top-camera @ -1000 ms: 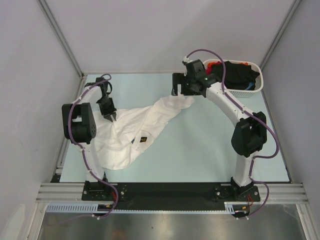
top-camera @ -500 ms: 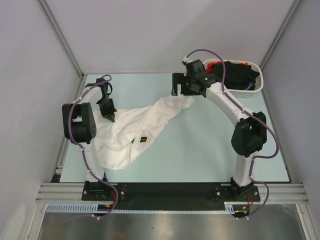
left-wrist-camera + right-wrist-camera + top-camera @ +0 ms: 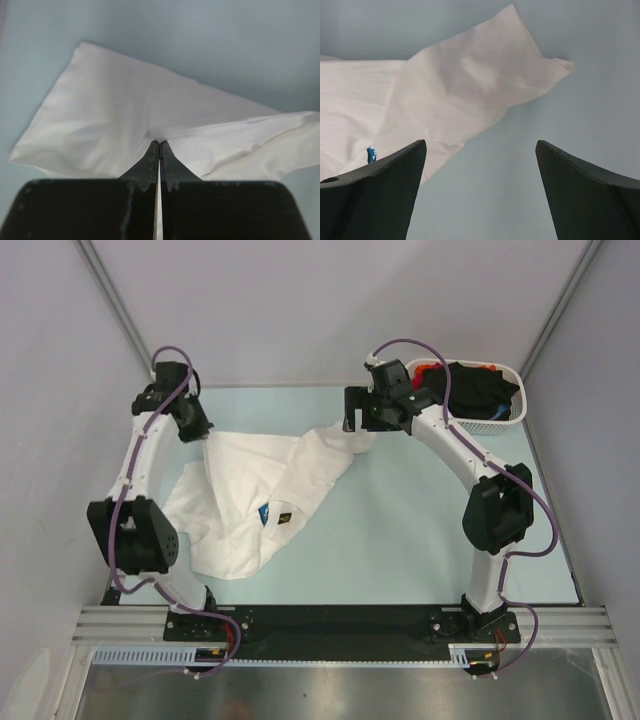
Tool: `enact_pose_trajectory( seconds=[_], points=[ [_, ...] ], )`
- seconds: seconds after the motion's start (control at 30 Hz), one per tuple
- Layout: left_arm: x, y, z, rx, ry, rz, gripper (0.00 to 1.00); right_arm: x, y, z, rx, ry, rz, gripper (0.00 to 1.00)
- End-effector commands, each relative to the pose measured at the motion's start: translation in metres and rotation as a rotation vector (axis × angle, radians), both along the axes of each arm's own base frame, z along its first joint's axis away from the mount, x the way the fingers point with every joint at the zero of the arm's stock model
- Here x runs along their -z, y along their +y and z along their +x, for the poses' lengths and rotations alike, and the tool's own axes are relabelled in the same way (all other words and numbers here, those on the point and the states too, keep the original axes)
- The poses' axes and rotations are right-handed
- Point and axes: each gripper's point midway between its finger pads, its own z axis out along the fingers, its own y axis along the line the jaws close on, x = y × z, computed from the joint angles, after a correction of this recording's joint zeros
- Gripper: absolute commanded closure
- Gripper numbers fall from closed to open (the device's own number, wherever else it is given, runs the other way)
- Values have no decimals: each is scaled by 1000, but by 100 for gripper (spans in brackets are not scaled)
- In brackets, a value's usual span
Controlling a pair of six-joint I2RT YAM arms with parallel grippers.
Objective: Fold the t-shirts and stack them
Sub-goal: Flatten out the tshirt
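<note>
the white t-shirt (image 3: 270, 485) is lying rumpled across the left and middle of the pale surface (image 3: 420, 540), stretching from the upper left of the top view toward the upper centre. the left claw (image 3: 159, 143) is pressing its fingers together on a small pleat of that cloth near a corner, at the upper left of the top view, so it is clamped on the shirt. the right claw (image 3: 480, 150) is standing wide apart and gripping nothing, hovering at the shirt's narrow end at the upper centre. a black t-shirt (image 3: 482, 390) and a red t-shirt (image 3: 430, 371) are sitting in the white basket (image 3: 490, 422) at the upper right. the fabric is looking light, thin and limp, so it is probably going to sag and bunch wherever it is unsupported. pinching a hem corner or shoulder seam, one claw at each end, is looking like the surest hold, whereas a mid-panel pinch is likely only gathering wrinkles.
</note>
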Motion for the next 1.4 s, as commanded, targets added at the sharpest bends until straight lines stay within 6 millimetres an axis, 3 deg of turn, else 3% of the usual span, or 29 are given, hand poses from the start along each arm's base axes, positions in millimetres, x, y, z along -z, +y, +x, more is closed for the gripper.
enact_pose_trajectory(
  seconds=[0.0,0.13,0.4,0.57,0.6,0.8,0.83,0.93,0.97,1.03,1.07,1.27,1.3,1.33,1.37],
  points=[
    [-79,25,18,-141,-259,90,100,-20,0,-3,-12,-45,11,3],
    [-101,33,38,-166,-324,116,100,-21,-1,-3,-11,-45,4,3],
    [-112,37,97,-148,-351,134,100,-20,-2,-9,-4,-31,1,4],
    [-129,48,116,-206,-410,130,100,-20,2,-14,-17,-20,4,4],
    [-143,46,121,-198,-447,125,100,-19,3,-15,-19,-15,0,4],
    [-164,41,149,-190,-581,79,100,-20,3,-26,-31,6,-13,4],
    [-179,41,159,-196,-656,72,100,-20,3,-28,-35,8,-17,4],
    [-198,47,175,-227,-746,86,100,-21,2,-34,-38,13,-27,4],
    [-187,53,184,-246,-730,106,100,-23,2,-36,-36,13,-25,4],
    [-190,62,195,-264,-760,113,100,-24,0,-38,-30,14,-26,4],
    [-178,67,202,-280,-747,119,100,-25,1,-40,-27,16,-20,4],
    [-202,80,227,-308,-891,146,100,-31,3,-57,-48,10,-26,4],
    [-196,84,234,-324,-900,158,100,-34,2,-59,-49,6,-25,4],
    [-194,85,238,-317,-904,156,96,-31,2,-62,-54,14,-29,4],
    [-195,87,241,-314,-913,158,76,-32,2,-64,-61,12,-27,4]
  ],
)
